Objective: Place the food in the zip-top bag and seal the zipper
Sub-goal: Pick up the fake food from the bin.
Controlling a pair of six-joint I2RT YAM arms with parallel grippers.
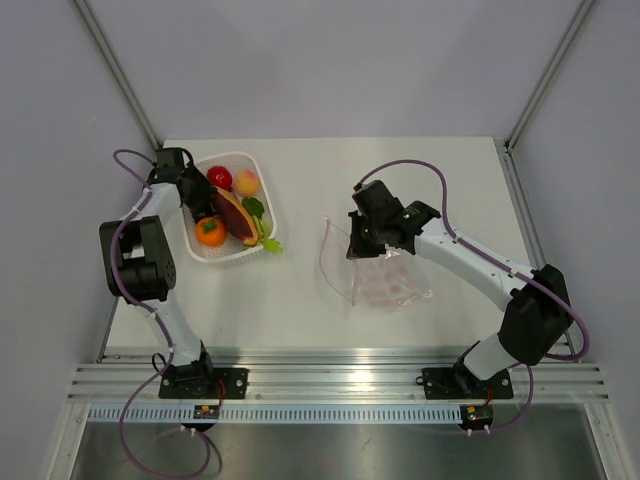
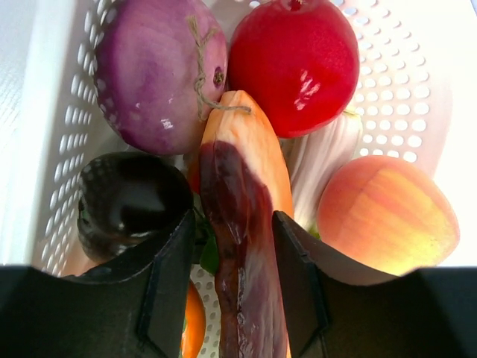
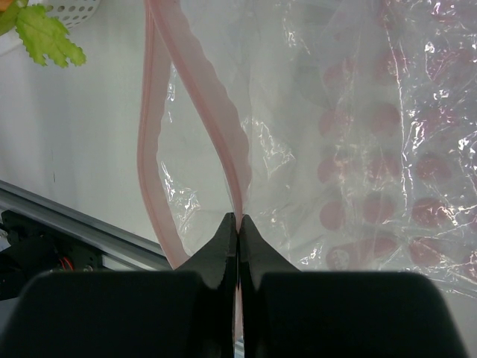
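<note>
The food lies in a white slotted basket (image 1: 232, 160) at the back left: red tomato (image 2: 294, 63), purple onion (image 2: 153, 74), peach (image 2: 387, 216), dark eggplant (image 2: 127, 198), orange (image 1: 210, 231) and celery stalk (image 2: 324, 160). My left gripper (image 2: 235, 246) is down in the basket, jaws open on either side of a long orange piece with a dark purple-red side (image 2: 242, 186). The clear zip-top bag (image 1: 390, 280) lies at centre right with its mouth gaping toward the basket. My right gripper (image 3: 238, 224) is shut on the upper pink zipper strip (image 3: 223, 142) and holds it up.
Green celery leaves (image 1: 268, 243) hang over the basket's near right corner and show in the right wrist view (image 3: 45, 33). The table's metal front rail (image 1: 330, 380) runs along the near edge. Grey walls enclose the table on three sides.
</note>
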